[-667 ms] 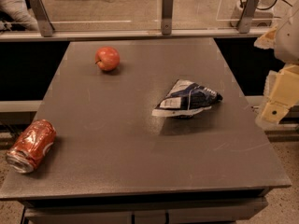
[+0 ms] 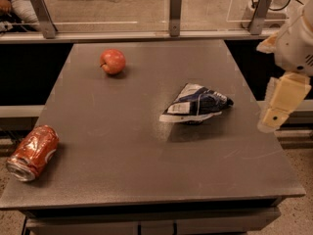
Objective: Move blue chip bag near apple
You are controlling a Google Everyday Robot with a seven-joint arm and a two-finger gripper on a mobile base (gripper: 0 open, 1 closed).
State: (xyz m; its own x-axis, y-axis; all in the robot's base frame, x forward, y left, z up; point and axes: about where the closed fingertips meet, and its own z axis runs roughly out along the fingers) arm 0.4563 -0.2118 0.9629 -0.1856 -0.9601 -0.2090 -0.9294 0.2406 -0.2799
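The blue chip bag [image 2: 196,104], dark navy with white label patches, lies crumpled right of the table's middle. The red apple [image 2: 113,61] sits at the far left of the table, well apart from the bag. My gripper [image 2: 281,104], cream-coloured below a white wrist, hangs off the table's right edge. It is to the right of the bag, about level with it, and touches nothing.
A crushed red soda can [image 2: 32,152] lies at the near left corner of the grey table [image 2: 122,146]. A railing with metal posts [image 2: 175,12] runs behind the table's far edge.
My gripper has shifted slightly to the left, toward the table's edge. The bag, apple and can have not moved.
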